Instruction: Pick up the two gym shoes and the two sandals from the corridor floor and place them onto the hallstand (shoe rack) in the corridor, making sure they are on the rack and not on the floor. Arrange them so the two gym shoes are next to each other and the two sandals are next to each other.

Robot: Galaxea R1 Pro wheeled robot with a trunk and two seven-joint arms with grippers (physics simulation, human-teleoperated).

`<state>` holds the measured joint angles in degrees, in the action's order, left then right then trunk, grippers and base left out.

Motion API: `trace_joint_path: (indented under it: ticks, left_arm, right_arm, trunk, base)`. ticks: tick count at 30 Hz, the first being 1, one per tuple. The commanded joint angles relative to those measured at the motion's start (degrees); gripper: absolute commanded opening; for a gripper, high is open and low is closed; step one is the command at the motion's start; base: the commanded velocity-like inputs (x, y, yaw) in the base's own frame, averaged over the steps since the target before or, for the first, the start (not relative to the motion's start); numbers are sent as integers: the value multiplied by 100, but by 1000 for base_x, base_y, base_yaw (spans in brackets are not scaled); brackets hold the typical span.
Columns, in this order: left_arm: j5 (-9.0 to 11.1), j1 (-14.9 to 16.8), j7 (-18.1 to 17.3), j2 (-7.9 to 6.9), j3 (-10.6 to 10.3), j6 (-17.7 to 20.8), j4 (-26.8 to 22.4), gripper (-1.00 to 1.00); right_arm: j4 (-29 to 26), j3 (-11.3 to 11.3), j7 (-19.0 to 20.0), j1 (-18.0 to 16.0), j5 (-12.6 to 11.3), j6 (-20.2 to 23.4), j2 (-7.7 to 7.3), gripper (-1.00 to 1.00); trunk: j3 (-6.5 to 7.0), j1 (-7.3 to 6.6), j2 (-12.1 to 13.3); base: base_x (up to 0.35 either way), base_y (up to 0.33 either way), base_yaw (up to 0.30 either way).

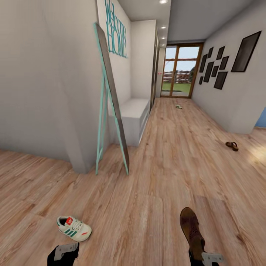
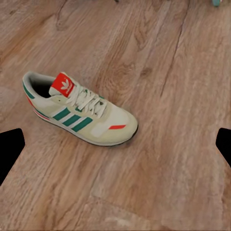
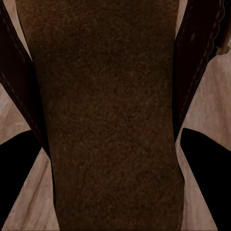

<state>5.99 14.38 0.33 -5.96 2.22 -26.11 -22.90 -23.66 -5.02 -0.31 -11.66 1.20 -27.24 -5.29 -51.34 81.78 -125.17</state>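
Observation:
One gym shoe (image 1: 74, 228), white with green stripes and a red tongue patch, lies on its sole on the corridor floor (image 1: 155, 207). My left gripper (image 1: 64, 254) hovers just short of it, open; the gym shoe (image 2: 79, 113) lies beyond the spread fingertips (image 2: 10, 153), untouched. My right gripper (image 1: 204, 257) is shut on a dark brown sandal (image 1: 192, 232), held off the floor; the sandal's sole (image 3: 106, 115) sits between the fingers (image 3: 208, 166). A second sandal (image 1: 232, 146) lies on the floor at the right wall. The white hallstand (image 1: 133, 115) stands ahead on the left.
A tall teal-framed mirror (image 1: 111, 99) stands by the wall corner just before the hallstand. A small pale-green thing (image 1: 178, 106), too small to identify, lies far down the corridor near the glass door (image 1: 180, 71). Dark picture frames (image 1: 218, 68) hang on the right wall.

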Motion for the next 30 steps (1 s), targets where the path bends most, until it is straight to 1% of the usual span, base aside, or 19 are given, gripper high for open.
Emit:
trace_joint_path:
  ticks: [1,30]
  left_arm:
    - [51,3,2,-2,-20,-17,5,100]
    - [51,3,2,-2,-20,-17,5,100]
  right_arm:
    - [1,-15,4,-3,12,-18,1,-100]
    - [-2,-25,-2,-2,5,-24,-12,-100]
  trunk:
    - [-5,1,-2]
    - [-5,1,-2]
  base:
    - [237,237,0]
    - [205,248,0]
